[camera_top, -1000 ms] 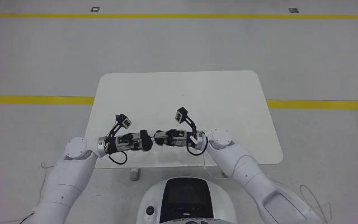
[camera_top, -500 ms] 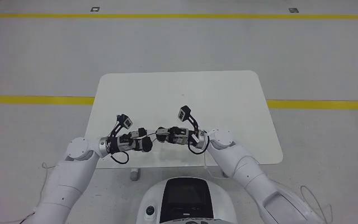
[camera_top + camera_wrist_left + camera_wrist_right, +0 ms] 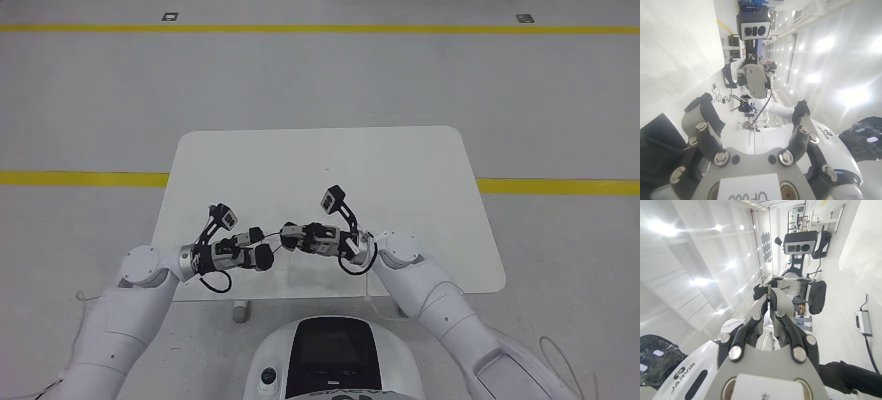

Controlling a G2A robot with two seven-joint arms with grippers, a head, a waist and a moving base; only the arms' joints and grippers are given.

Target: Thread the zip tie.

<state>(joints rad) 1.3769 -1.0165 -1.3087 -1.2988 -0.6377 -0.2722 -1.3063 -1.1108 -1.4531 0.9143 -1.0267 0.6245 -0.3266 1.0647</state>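
zip tie (image 3: 272, 239); right claw (image 3: 288, 237) farther back

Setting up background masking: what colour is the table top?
The table is plain white; the top view shows it best.

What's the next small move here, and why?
Probably ease the left pincer toward the right pincer and line them up: the left one stands open, the right one shut, tips close together over the table's near part. The zip tie shows as a thin dark line between the tips.
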